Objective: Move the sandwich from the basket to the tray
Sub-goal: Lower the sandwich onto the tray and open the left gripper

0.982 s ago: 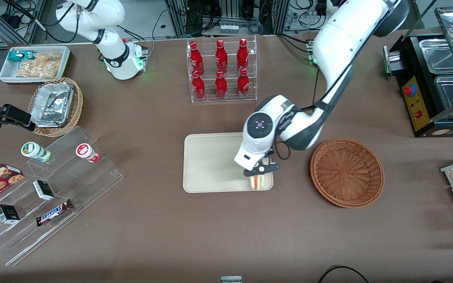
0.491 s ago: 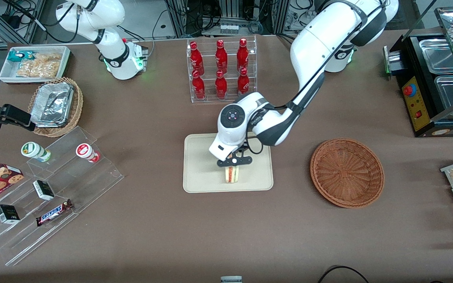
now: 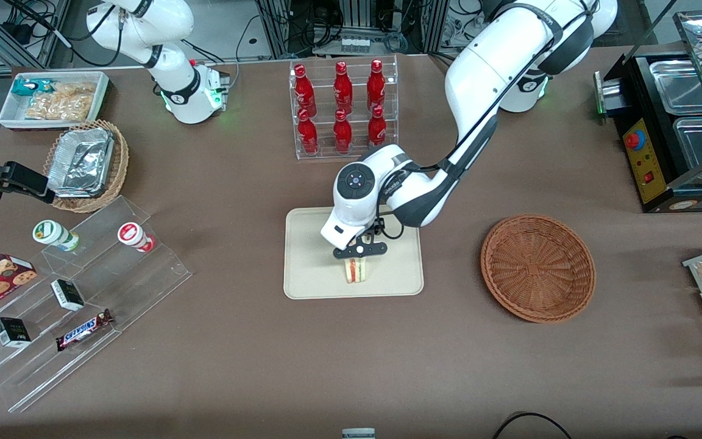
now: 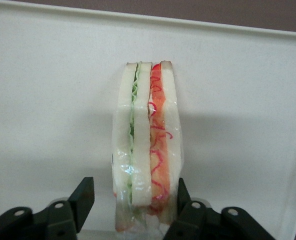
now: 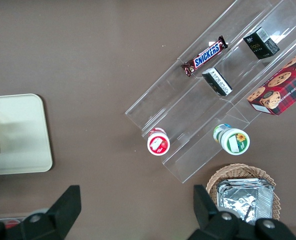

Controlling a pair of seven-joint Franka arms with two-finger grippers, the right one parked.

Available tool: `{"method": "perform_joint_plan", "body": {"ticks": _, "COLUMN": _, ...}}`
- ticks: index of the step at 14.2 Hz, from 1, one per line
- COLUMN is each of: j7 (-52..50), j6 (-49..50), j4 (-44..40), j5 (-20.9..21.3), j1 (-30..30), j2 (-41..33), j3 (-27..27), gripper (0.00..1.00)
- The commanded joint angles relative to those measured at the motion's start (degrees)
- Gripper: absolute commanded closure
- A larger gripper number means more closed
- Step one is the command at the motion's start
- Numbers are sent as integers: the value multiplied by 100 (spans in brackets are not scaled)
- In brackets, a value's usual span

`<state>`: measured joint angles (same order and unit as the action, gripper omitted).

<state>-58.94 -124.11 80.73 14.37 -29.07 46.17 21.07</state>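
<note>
The sandwich (image 3: 356,271) stands on its edge on the beige tray (image 3: 308,274), in the half nearer the front camera. My left gripper (image 3: 360,251) hangs right above it, fingers straddling the wedge. In the left wrist view the sandwich (image 4: 146,140) shows its green and red filling on the tray (image 4: 47,100). One finger (image 4: 83,195) stands clear of the bread with a gap; the other is at its crust. The gripper (image 4: 133,192) is open. The reddish-brown basket (image 3: 537,267) sits beside the tray toward the working arm's end and holds nothing.
A clear rack of red bottles (image 3: 343,107) stands farther from the front camera than the tray. A stepped acrylic shelf with snacks (image 3: 83,286), a tan basket of foil containers (image 3: 86,164) and a white bin (image 3: 52,97) lie toward the parked arm's end.
My gripper carried the sandwich from the tray's corner nearest the basket to its middle, then settled with a small shift. The sandwich now rests on the tray.
</note>
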Motion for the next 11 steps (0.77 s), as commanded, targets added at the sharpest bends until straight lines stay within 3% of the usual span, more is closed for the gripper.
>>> {"method": "perform_joint_plan", "body": {"ticks": 1, "j7": -179, "j6": 10, "j4": -110, "j5": 118, "j1": -28, "j2": -46, "j3": -41, "gripper": 0}}
{"method": "perform_joint_plan", "body": {"ticks": 7, "j7": -214, "j6": 430, "j4": -198, "j5": 127, "j1": 332, "j2": -774, "j3": -50, "gripper": 0}}
{"method": "perform_joint_plan", "body": {"ticks": 11, "j7": 179, "j6": 1178, "j4": 161, "j5": 31, "j1": 1096, "j2": -1714, "j3": -15, "gripper": 0}}
